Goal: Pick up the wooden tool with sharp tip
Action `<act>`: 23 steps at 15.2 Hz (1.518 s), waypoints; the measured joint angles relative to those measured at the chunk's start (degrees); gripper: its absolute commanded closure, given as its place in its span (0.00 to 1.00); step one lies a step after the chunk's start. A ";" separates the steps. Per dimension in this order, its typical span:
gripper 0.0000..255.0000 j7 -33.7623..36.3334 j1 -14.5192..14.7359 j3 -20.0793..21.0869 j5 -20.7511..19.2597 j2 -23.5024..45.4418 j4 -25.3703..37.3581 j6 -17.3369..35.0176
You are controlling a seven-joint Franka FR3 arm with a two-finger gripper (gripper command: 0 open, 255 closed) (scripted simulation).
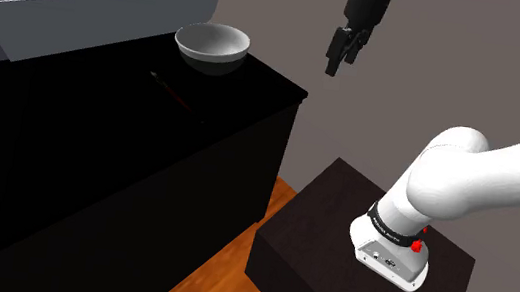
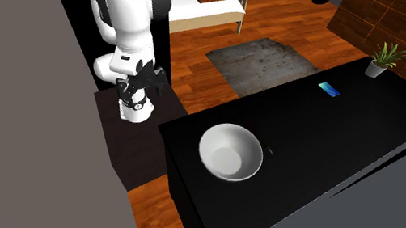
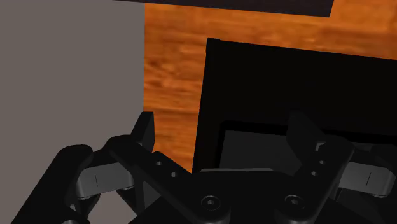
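Tool [image 1: 343,63] is up in the air, off the table's [image 1: 65,158] corner, against the grey wall, on the shoulder view's right. Fingers [image 3: 145,129] stand wide apart in the wrist view, with nothing between them. Below them there I see wood floor [image 3: 172,76] and the dark stand [image 3: 267,83], no table top.

The task's thing is a thin dark stick [image 1: 171,91], lying flat on the black table, just beside the white bowl [image 1: 212,44] on its near side in the shoulder view. In the second exterior view it's a tiny sliver [image 2: 270,151] just off the bowl's [image 2: 229,152] rim (too small to make out the tip or the material).

Stick and tool are well apart: the stick sits lower and to the shoulder view's left, and the bowl is nearer the tool than the stick is. No contact.
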 measured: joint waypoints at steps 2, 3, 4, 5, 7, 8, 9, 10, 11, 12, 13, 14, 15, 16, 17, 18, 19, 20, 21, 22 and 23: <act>0.00 0.63 0.24 0.52 0.48 0.56 0.19 0.34; 0.00 1.45 0.53 1.16 1.11 1.60 0.58 0.96; 0.00 2.36 0.85 1.87 1.80 2.23 0.90 1.23; 0.00 3.60 1.29 2.89 2.69 3.72 1.36 2.24; 0.00 5.95 2.07 4.75 4.31 6.65 2.93 3.58; 0.00 7.12 2.43 5.67 5.08 7.99 3.50 4.37; 0.00 8.57 2.93 6.88 5.97 9.24 4.01 5.17; 0.00 9.48 3.16 7.57 6.54 10.72 4.76 5.93; 0.00 10.65 3.44 8.49 7.15 12.46 5.91 6.61; 0.00 11.54 3.61 9.15 7.60 14.12 6.93 7.30; 0.00 12.67 3.89 10.02 8.12 15.53 7.75 7.97; 0.00 13.92 4.14 10.99 8.59 17.69 9.38 8.62; 0.00 14.92 4.38 11.73 9.01 18.92 9.95 9.34; 0.00 16.15 4.59 12.65 9.34 20.91 11.47 9.98; 0.00 17.11 4.75 13.29 9.61 22.31 12.63 10.28; 0.00 18.24 4.97 14.10 9.86 23.88 13.66 10.97; 0.00 19.72 5.18 15.22 9.97 26.56 15.66 11.84; 0.00 20.96 5.36 16.04 10.03 28.56 17.32 12.27; 0.00 22.02 5.52 16.67 10.04 30.15 18.98 12.31; 0.00 22.92 5.61 17.17 9.99 31.70 20.64 12.30; 0.00 24.11 5.77 17.93 9.79 33.92 22.35 12.97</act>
